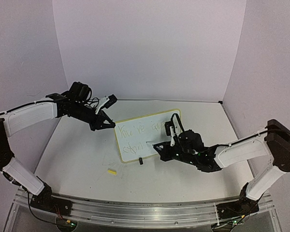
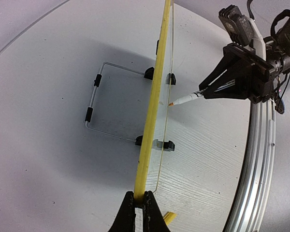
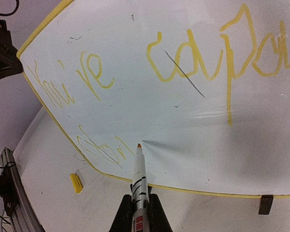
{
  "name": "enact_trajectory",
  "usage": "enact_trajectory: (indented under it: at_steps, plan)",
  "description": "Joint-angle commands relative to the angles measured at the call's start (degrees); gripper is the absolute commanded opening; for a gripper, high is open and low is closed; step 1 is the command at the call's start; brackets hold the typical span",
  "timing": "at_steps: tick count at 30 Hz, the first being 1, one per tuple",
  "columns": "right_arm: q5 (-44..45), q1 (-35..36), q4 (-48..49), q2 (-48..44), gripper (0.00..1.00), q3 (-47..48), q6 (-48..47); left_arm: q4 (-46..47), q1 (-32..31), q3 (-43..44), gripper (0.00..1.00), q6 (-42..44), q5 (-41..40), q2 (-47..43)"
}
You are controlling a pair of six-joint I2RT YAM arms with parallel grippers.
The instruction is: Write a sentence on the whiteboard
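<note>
Whiteboard [image 1: 140, 135] is standing propped at mid-table, tilted back on its small black feet [image 3: 266, 204], and we're mid-sentence. Nearest the rail, a yellow cap [image 1: 111, 171] is lying loose on the table [image 1: 82, 159], just short of the board's lower left corner. Next in, the right gripper [image 3: 139, 212] is pinching a marker [image 3: 139, 166] and pointing its orange tip at the board, right after a scrawled second-line word. I can't tell whether the tip is touching. The sentence [image 3: 228, 77] is reading "You're cap…" up top in pale yellow, and that lower word is sitting very close to the bottom rim. Farther back, the left gripper [image 2: 141, 208] is clamping the board's yellow edge between its fingers, steadying it, with a thin wire stand [image 2: 94, 101] behind.

Here's the worry: the board is being held at one edge only, so a firm push from the marker could be rocking or sliding it and smearing the stroke. With so little room below, the next letters could be running off the rim. And that ink is looking faint, so too light a touch may be leaving nothing readable.
</note>
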Motion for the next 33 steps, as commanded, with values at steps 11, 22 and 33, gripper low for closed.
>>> enact_trajectory:
  at_steps: [11,22,33]
  plan:
    - [-4.64,-2.77,3.97,2.95,0.0,2.04,-0.13,-1.58,-0.72,0.17,0.0,2.43,-1.67,0.47]
    - [-5.61,-2.86,3.87,6.04,0.0,0.71,1.45,-1.58,-0.73,0.18,0.0,2.39,-1.65,0.48]
    - [-2.16,-2.82,0.59,0.37,0.0,0.65,-0.79,-1.58,-0.79,0.17,0.0,2.44,-1.66,0.46]
